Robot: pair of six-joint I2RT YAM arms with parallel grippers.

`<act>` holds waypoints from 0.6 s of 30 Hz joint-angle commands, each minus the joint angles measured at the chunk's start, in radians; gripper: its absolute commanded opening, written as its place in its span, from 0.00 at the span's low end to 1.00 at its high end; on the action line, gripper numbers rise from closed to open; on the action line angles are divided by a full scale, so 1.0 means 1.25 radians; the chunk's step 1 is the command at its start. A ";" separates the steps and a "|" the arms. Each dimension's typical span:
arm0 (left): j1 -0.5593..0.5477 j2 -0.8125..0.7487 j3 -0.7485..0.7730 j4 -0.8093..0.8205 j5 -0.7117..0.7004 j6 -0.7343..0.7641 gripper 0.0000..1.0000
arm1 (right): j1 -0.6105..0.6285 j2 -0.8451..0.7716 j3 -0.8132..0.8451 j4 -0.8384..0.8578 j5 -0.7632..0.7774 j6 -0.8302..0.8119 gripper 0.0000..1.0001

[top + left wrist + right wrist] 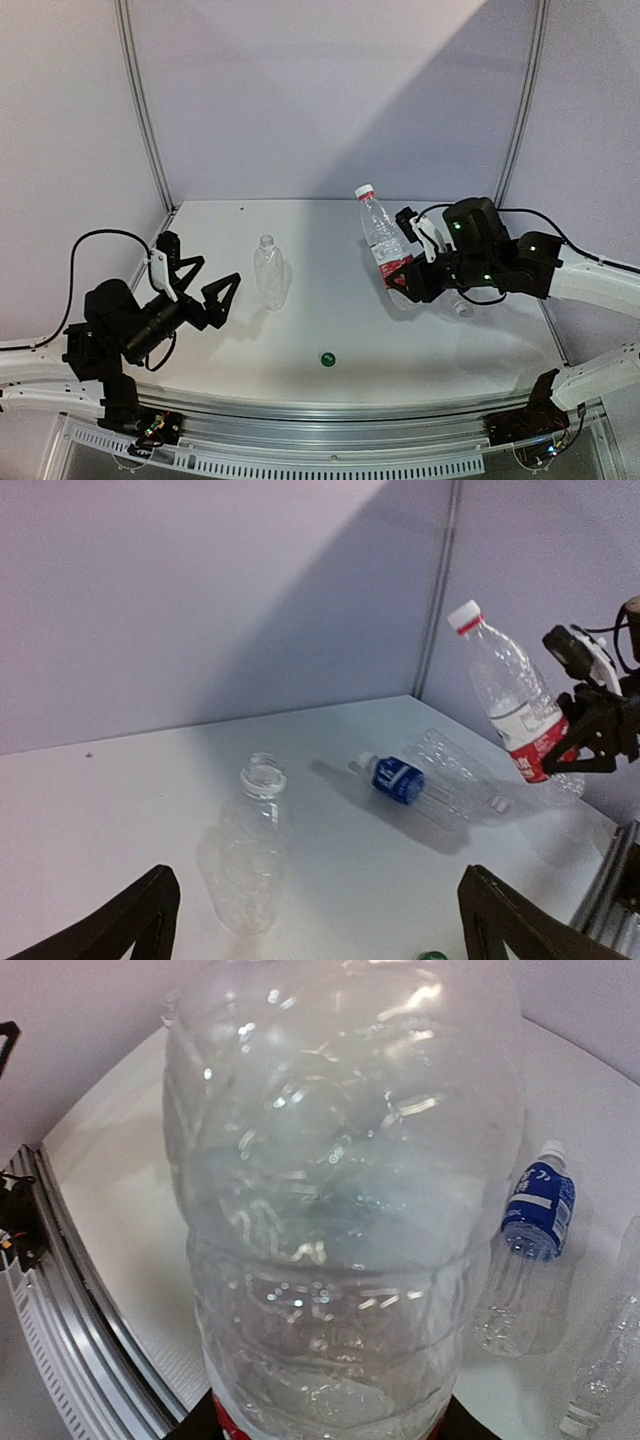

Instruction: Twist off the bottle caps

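The right gripper (398, 272) is pinched on the red-label bottle (380, 235), its fingers closed around the red band low on the body. The bottle leans with its neck towards the back wall and the left, at the right side of the table (480, 360). Its white cap (364, 190) is still screwed on, with a red ring just under it. In the right wrist view this bottle's clear ribbed body fills most of the frame, and only a strip of red label shows at the bottom edge. The left gripper (215, 272) is spread wide and holds nothing, hanging over the left part of the table. 1 uncapped bottle (269, 272) stands upright near the middle, just beyond the left gripper's fingertips, its open mouth clear in the left wrist view. A green cap (326, 358) lies alone on the table near the front edge, well apart from every bottle. 2 more bottles lie on their sides beside the right gripper. The blue-label bottle (400, 778) has a pale cap (366, 761) still on it. Just behind it is an unlabelled bottle (462, 768), whose neck end seems to carry a cap, though that part is too small to be sure.
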 commanded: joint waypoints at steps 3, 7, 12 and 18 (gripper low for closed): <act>-0.009 0.104 0.059 0.064 0.216 -0.108 0.99 | 0.067 -0.113 -0.118 0.197 -0.102 0.027 0.36; -0.030 0.206 0.080 0.194 0.357 -0.123 0.99 | 0.150 -0.136 -0.182 0.292 -0.081 0.042 0.36; -0.114 0.319 0.133 0.264 0.418 -0.067 0.99 | 0.227 -0.125 -0.244 0.416 -0.042 0.036 0.35; -0.130 0.405 0.139 0.364 0.384 -0.088 0.99 | 0.237 -0.106 -0.315 0.609 -0.112 0.048 0.37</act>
